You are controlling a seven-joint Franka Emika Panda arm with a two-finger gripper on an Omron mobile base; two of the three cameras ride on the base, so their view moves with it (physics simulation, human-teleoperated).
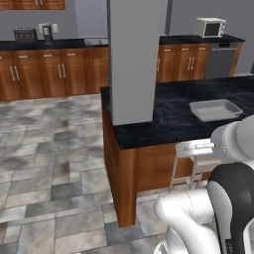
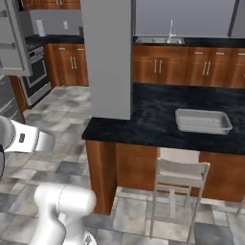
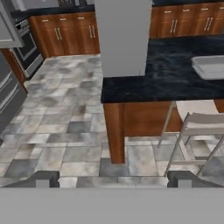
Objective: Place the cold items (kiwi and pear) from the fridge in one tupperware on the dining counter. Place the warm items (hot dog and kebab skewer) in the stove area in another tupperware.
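One shallow grey tupperware (image 1: 216, 110) (image 2: 203, 121) (image 3: 210, 68) sits empty on the dark dining counter (image 1: 168, 116) (image 2: 143, 117) (image 3: 168, 76), right of a grey pillar (image 1: 133, 59). My gripper (image 3: 113, 179) hovers over the tiled floor short of the counter's near corner, open, its dark fingertips (image 3: 47, 178) far apart with nothing between them. The stove (image 2: 36, 72) (image 3: 26, 41) stands at the far left wall. Kiwi, pear, hot dog and kebab skewer are out of view.
A white stool (image 1: 196, 149) (image 2: 179, 172) (image 3: 199, 127) stands against the counter's near side under the tupperware. A grey appliance door (image 2: 12, 43) hangs open at the upper left. Wooden cabinets line the back wall, with a microwave (image 1: 211, 27) on top.
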